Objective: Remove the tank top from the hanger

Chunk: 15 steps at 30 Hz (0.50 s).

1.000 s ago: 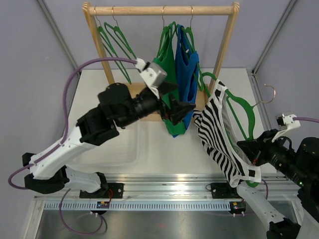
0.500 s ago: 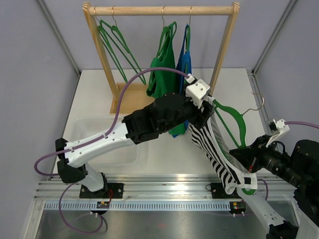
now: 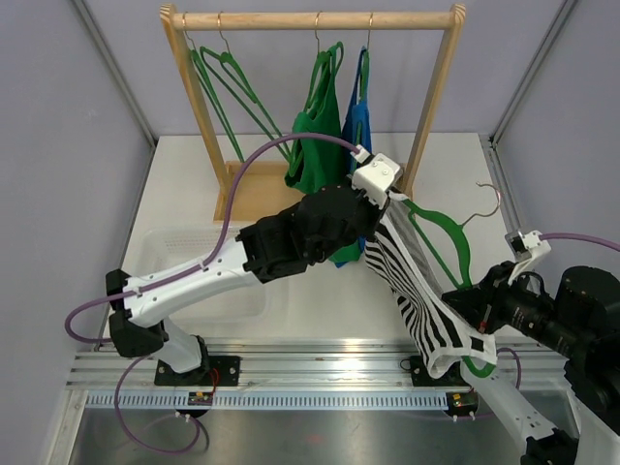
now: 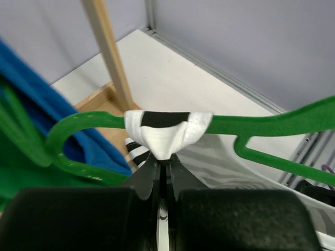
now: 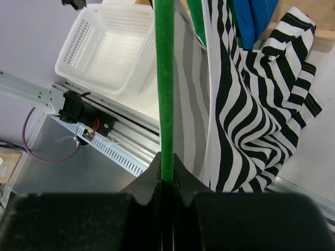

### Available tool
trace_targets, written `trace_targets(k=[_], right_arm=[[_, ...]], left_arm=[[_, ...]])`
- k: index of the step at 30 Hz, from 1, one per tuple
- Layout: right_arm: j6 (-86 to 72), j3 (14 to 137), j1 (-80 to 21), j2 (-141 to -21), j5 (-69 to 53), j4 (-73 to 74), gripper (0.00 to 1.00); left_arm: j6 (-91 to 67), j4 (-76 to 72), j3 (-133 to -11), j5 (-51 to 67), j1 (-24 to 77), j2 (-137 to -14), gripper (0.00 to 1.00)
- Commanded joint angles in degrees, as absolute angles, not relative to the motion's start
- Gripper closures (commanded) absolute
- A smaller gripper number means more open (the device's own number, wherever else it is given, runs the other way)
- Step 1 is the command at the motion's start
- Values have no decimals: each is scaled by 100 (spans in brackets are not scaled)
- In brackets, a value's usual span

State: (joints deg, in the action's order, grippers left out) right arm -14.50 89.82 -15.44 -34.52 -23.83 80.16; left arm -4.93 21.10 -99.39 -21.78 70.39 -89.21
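Note:
A black-and-white striped tank top [image 3: 418,302] hangs on a green hanger [image 3: 444,231] held tilted over the table's right side. My right gripper [image 3: 481,302] is shut on the hanger's lower bar, seen in the right wrist view as a green rod [image 5: 166,78] running up from the right gripper [image 5: 167,175], with the striped tank top [image 5: 246,104] draped beside it. My left gripper [image 3: 387,201] is at the hanger's upper end. In the left wrist view the left gripper [image 4: 166,159] is shut on the white-edged strap [image 4: 168,130] that wraps over the hanger's arm [image 4: 272,125].
A wooden rack [image 3: 315,19] at the back carries a green top [image 3: 318,126], a blue top [image 3: 356,107] and empty green hangers [image 3: 228,82]. A white basket [image 5: 104,47] sits on the near left of the table. A metal rail [image 3: 320,363] runs along the near edge.
My left arm swung right from the rack to the hanger's upper end, and its gripper closed on the strap. The right arm tilted the hanger slightly left.

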Motion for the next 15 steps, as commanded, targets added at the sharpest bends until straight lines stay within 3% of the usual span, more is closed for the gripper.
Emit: trace_targets(k=[1, 5, 11, 15], right_arm=[[-1240, 8860, -1827, -3498, -2268, 7998, 100], [-1003, 8710, -2354, -3533, -2320, 8077, 100], [-475, 8841, -3093, -3323, -2979, 8104, 100], [-185, 9026, -3138, -3226, -2980, 7903, 100]], left_arm=[[-781, 1995, -9731, -3460, 7023, -8150, 100], [-1545, 2468, -9282, -4157, 6690, -7561, 100], [-2469, 3076, -8352, -3859, 5530, -6742, 100], [-2531, 3102, -8025, -3290, 5484, -6338, 100]])
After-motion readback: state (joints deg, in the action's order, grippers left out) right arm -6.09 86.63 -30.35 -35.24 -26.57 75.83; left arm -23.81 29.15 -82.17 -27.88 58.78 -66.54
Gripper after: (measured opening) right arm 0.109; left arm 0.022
